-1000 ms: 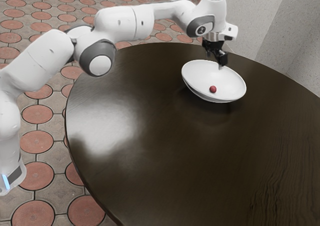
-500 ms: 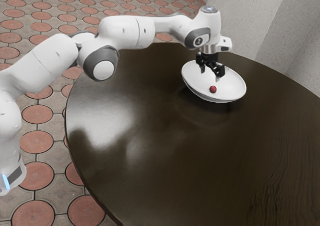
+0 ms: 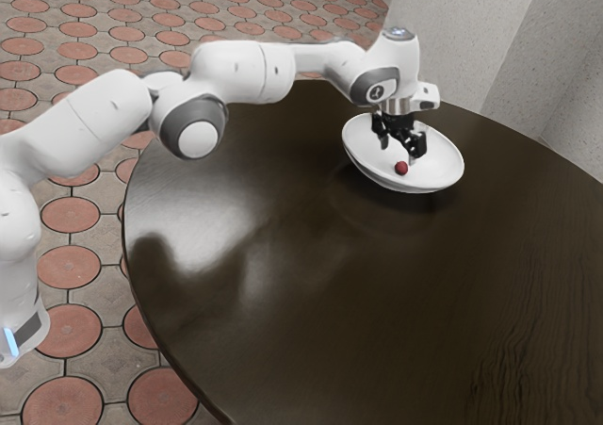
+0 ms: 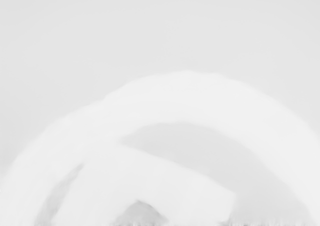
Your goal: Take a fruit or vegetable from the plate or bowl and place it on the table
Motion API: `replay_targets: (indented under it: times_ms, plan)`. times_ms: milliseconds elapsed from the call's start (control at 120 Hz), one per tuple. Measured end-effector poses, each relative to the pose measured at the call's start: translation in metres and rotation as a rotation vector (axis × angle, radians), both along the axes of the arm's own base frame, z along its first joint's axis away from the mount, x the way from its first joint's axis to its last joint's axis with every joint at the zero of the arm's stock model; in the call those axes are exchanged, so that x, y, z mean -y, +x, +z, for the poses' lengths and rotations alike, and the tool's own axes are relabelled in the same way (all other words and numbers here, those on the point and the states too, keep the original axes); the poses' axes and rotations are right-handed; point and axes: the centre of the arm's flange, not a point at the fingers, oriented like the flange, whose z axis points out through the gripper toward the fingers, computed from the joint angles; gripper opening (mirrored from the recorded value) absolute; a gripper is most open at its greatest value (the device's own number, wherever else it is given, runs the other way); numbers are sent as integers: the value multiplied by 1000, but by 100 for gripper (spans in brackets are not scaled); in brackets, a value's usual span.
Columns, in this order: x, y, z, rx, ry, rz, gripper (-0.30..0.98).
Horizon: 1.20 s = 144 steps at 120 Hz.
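Floor of round reddish tiles [image 3: 71, 215] set in grey-brown paving, seen past the rim of a round table [image 3: 320, 312]; speckled grey wall [image 3: 556, 67] at the exterior view's upper right. Tabletop dark brown, faintly grained, with a bright patch of glare and darker reflections toward the exterior view's left. A wide white bowl [image 3: 445, 166] sat on it, toward the table's far side in that view. The task's fruit, a small round red fruit [image 3: 401, 168], lay inside the bowl near the rim closest to the exterior camera; its kind could not be told. The white arm [image 3: 240, 72] reached in from the exterior view's left, elbow bent above the table, its hand over the bowl. The black gripper [image 3: 399, 153] pointed downward with its two fingers spread apart, nothing clasped between them. In the exterior view its tips were low over the bowl's hollow, just beside the red fruit; whether either finger touched the fruit or the bowl, I could not tell. Wrist view: a smooth pale grey field crossed by a broad, blurred white arch [image 4: 190, 95], greyer patches within the curve; what made up those shapes was unclear.
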Motion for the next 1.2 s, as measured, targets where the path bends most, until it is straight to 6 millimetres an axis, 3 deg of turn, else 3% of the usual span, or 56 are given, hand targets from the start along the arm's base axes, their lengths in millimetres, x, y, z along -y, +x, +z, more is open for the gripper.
replay_targets:
  times_ms: [167, 583, 658, 858, 1200]
  plan:
    - [16, 4, -3, -7, 20, -15, 67]
    - [23, 6, -8, -10, 12, -12, 59]
    - [24, 6, -9, -10, 9, -11, 54]
    - [23, 6, -9, -9, 6, -9, 22]
    - [21, 6, -9, -5, 9, -6, 13]
